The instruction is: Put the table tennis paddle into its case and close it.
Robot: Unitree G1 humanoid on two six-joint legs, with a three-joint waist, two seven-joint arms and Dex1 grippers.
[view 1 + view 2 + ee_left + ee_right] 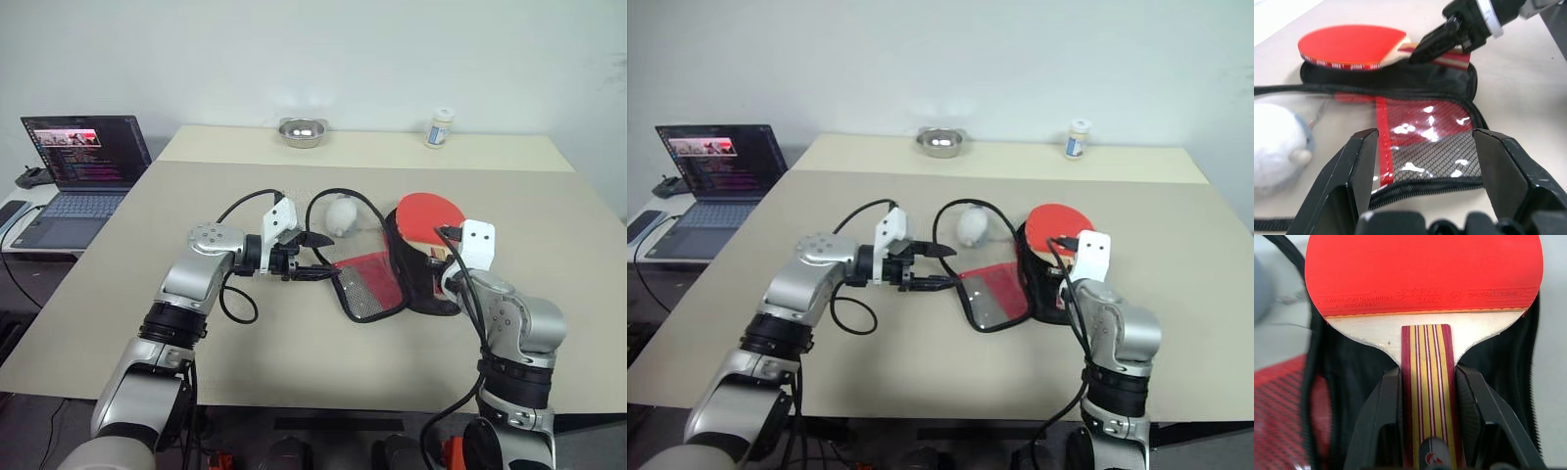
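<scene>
a: black fingers of the left gripper point(315, 258) stand spread wide with nothing between them, parked just beside the near edge of the case's point(419, 284) opened flap. why there, do you think?

b: my guess is it's placed to steady or lift that flap, so the case stays open while the other arm brings the bat in. the flap lies flat on the tan table point(294, 362), red mesh and clear panel facing up, the black half beside it.

a: and further right?

b: the table tennis paddle point(429, 217) is over the black half, red face toward the far end, handle toward the robot. the right gripper point(438, 257) is clamped on that handle, probably so the blade can be slid in head first.

a: what does each camera add?

b: the head views give the layout: laptop point(76, 176) on a side desk, a white plush toy point(344, 214) within the black rim of the case's opened flap, a metal bowl point(302, 131) and a small bottle point(440, 127) at the far edge. the left wrist view shows the paddle's blade raised a little above the case lining. the right wrist view shows the striped handle pinched between the two fingers, which the head views leave too small to judge.
</scene>
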